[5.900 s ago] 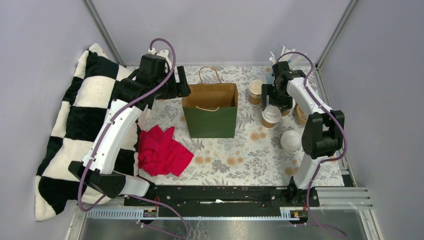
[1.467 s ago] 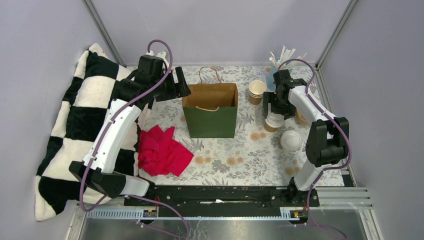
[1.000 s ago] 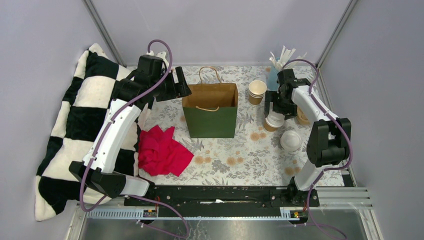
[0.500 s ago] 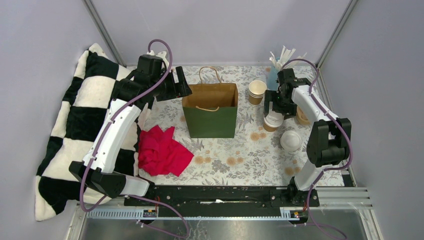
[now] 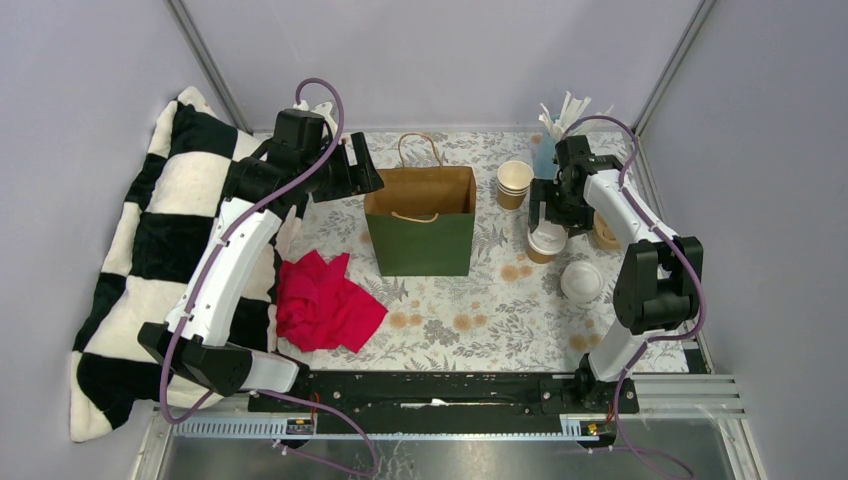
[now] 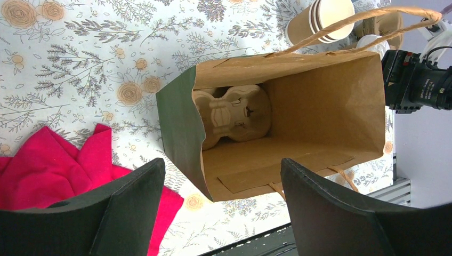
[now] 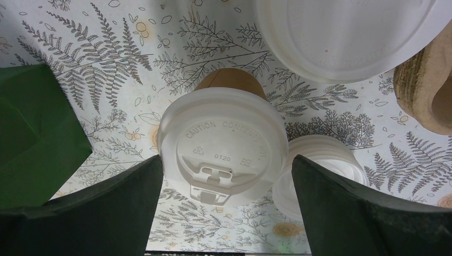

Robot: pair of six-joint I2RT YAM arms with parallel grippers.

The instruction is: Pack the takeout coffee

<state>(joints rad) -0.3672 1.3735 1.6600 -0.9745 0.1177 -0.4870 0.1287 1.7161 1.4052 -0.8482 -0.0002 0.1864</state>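
A tan paper cup with a white lid [image 5: 545,240] stands on the floral table right of the green bag [image 5: 420,240]. In the right wrist view the lidded cup [image 7: 223,146] sits between my right gripper's open fingers [image 7: 106,213], with narrow gaps on both sides. My right gripper [image 5: 548,213] hangs just above and behind it. My left gripper [image 5: 362,167] is open and empty by the bag's upper left edge. In the left wrist view [image 6: 221,208] it looks into the open bag [image 6: 176,128], where a moulded pulp cup carrier [image 6: 234,114] lies.
A stack of lidless tan cups [image 5: 514,183] stands behind the lidded cup. White lids [image 5: 581,281] lie to its front right, also in the right wrist view [image 7: 325,170]. A brown pulp carrier [image 5: 603,233], a blue cup of white sticks [image 5: 546,152], a red cloth [image 5: 325,300] and a checkered pillow [image 5: 150,240] lie around.
My right gripper came forward over the lidded cup, then drew back slightly, so more of the lid shows. The cup sits a little nearer than before. The left arm has not moved.
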